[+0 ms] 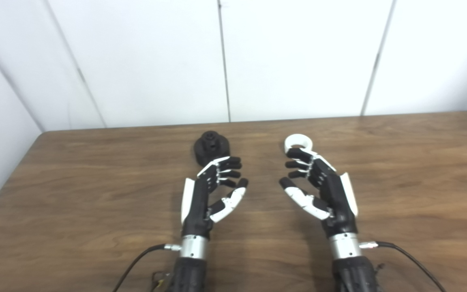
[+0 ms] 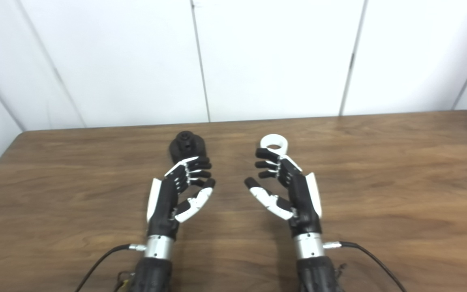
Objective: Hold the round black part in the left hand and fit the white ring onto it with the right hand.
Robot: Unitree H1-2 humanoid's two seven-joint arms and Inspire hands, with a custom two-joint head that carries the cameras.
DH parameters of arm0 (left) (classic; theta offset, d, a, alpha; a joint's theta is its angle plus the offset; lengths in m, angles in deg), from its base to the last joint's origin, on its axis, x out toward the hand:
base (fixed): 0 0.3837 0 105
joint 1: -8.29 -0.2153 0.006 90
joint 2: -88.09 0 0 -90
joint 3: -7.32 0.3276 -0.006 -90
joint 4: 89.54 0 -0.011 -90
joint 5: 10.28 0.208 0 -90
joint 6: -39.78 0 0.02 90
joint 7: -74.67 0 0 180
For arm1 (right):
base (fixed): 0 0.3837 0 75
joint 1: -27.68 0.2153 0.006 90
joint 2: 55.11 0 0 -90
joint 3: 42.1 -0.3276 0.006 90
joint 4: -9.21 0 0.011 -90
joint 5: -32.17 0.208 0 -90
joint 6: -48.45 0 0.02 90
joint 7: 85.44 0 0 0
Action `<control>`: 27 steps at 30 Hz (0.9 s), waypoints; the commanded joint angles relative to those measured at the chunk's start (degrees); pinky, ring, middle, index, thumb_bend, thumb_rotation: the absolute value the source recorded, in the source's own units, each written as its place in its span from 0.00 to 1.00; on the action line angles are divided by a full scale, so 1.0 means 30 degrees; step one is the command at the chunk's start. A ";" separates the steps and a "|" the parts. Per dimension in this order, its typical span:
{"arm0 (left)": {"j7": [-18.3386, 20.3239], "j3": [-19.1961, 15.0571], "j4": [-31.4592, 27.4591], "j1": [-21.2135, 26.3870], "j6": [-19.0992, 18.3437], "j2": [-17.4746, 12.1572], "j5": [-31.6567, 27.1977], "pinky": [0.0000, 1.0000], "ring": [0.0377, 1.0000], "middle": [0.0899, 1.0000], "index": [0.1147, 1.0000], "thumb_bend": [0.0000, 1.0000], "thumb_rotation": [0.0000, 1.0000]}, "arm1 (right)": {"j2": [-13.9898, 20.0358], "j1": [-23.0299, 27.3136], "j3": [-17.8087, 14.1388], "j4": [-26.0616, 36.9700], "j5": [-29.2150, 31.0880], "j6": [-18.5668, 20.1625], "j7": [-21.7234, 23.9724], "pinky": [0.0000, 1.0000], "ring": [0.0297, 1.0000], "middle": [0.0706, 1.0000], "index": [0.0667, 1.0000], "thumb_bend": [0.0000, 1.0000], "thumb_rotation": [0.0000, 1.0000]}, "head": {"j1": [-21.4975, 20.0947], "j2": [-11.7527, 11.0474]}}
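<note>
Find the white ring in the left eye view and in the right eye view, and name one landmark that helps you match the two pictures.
Left eye view: white ring right of centre, just beyond the right hand.
Right eye view: same ring nearer the centre.
Shared landmark: the round black part to its left.

I see through two head cameras set side by side, both looking down and forward over the table [image 1: 95, 194] toward the white wall [image 1: 144, 61] in the upper frame. Each sits fairly near. They share almost the whole scene; the right eye view shows everything shifted leftward.
</note>
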 commanded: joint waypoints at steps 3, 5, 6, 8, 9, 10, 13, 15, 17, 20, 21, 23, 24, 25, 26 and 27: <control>-0.0560 0.0138 0.0271 0.0767 0.1139 0.0364 0.0310 0.53 0.61 0.64 0.61 0.45 0.18 | 0.0595 -0.0585 -0.0427 -0.0759 -0.0018 -0.0670 0.0072 0.59 0.67 0.71 0.69 0.63 0.31 | 0.0011 -0.0016; -0.0672 0.0134 0.0342 0.0788 0.1241 0.0377 0.0364 0.53 0.61 0.64 0.61 0.45 0.18 | 0.0642 -0.0569 -0.0416 -0.0752 -0.0100 -0.0705 0.0068 0.58 0.67 0.71 0.69 0.63 0.33 | 0.0051 0.0019; -0.0712 0.0122 0.0359 0.0801 0.1270 0.0374 0.0382 0.53 0.61 0.64 0.61 0.45 0.18 | 0.0662 -0.0564 -0.0404 -0.0731 -0.0068 -0.0692 0.0110 0.58 0.67 0.71 0.69 0.63 0.32 | 0.0067 0.0024; -0.0729 0.0113 0.0341 0.0809 0.1235 0.0348 0.0423 0.53 0.60 0.64 0.61 0.45 0.18 | 0.0680 -0.0560 -0.0390 -0.0707 -0.0027 -0.0669 0.0161 0.59 0.67 0.71 0.69 0.62 0.32 | 0.0067 0.0024; -0.0692 0.0132 0.0226 0.0805 0.0979 0.0269 0.0592 0.53 0.61 0.64 0.62 0.46 0.20 | 0.0679 -0.0563 -0.0383 -0.0680 0.0003 -0.0652 0.0190 0.59 0.67 0.71 0.69 0.62 0.32 | 0.0103 0.0020; -0.0650 0.0155 0.0104 0.0796 0.0722 0.0183 0.0779 0.53 0.61 0.65 0.63 0.47 0.21 | 0.0660 -0.0574 -0.0384 -0.0640 0.0064 -0.0597 0.0216 0.58 0.67 0.71 0.69 0.63 0.32 | 0.0097 0.0016; -0.0465 0.0121 -0.0249 0.0811 0.0195 -0.0113 0.1112 0.52 0.62 0.67 0.65 0.49 0.23 | 0.0629 -0.0587 -0.0370 -0.0602 0.0092 -0.0498 0.0266 0.59 0.68 0.71 0.69 0.63 0.32 | 0.0089 0.0022; -0.0425 0.0078 -0.0506 0.0871 -0.0175 -0.0345 0.1440 0.52 0.63 0.68 0.67 0.49 0.23 | 0.0613 -0.0575 -0.0356 -0.0612 0.0010 -0.0502 0.0275 0.59 0.68 0.72 0.70 0.62 0.32 | 0.0066 0.0046; -0.0455 0.0076 -0.0842 0.0957 -0.0753 -0.0612 0.2030 0.53 0.64 0.69 0.68 0.51 0.25 | 0.0587 -0.0556 -0.0342 -0.0618 -0.0067 -0.0505 0.0275 0.59 0.68 0.71 0.70 0.62 0.32 | 0.0100 0.0019; -0.0165 0.0208 -0.1726 0.1094 -0.2208 -0.1266 0.3411 0.55 0.67 0.73 0.71 0.53 0.30 | 0.0538 -0.0489 -0.0378 -0.0768 -0.0152 -0.0505 0.0199 0.60 0.69 0.71 0.70 0.62 0.32 | 0.0102 0.0004; -0.0045 0.0281 -0.2014 0.1144 -0.2728 -0.1490 0.3887 0.55 0.68 0.73 0.72 0.54 0.31 | 0.0520 -0.0472 -0.0389 -0.0822 -0.0143 -0.0518 0.0185 0.60 0.69 0.71 0.70 0.63 0.32 | 0.0093 -0.0007; 0.0192 0.0403 -0.2545 0.1270 -0.3673 -0.1896 0.4702 0.59 0.69 0.75 0.74 0.57 0.34 | 0.0477 -0.0470 -0.0399 -0.0846 -0.0004 -0.0529 0.0234 0.59 0.68 0.71 0.70 0.62 0.31 | 0.0085 -0.0004; 0.0383 0.0436 -0.2808 0.1344 -0.4108 -0.2109 0.4942 0.60 0.70 0.75 0.74 0.59 0.34 | 0.0451 -0.0461 -0.0400 -0.0860 0.0067 -0.0549 0.0257 0.59 0.68 0.71 0.70 0.63 0.30 | 0.0072 -0.0013; 0.0614 0.0469 -0.3037 0.1419 -0.4428 -0.2341 0.5098 0.61 0.71 0.76 0.75 0.60 0.34 | 0.0446 -0.0450 -0.0401 -0.0871 0.0079 -0.0562 0.0262 0.58 0.67 0.71 0.70 0.63 0.30 | 0.0072 -0.0013; 0.0820 0.0503 -0.3225 0.1479 -0.4683 -0.2544 0.5143 0.62 0.73 0.78 0.76 0.63 0.34 | 0.0450 -0.0430 -0.0397 -0.0898 0.0046 -0.0597 0.0248 0.58 0.67 0.71 0.70 0.63 0.31 | 0.0073 -0.0024; 0.1064 0.0549 -0.3423 0.1554 -0.4919 -0.2804 0.5198 0.63 0.74 0.78 0.77 0.63 0.34 | 0.0462 -0.0419 -0.0388 -0.0896 -0.0010 -0.0595 0.0237 0.58 0.67 0.71 0.70 0.62 0.31 | 0.0071 -0.0023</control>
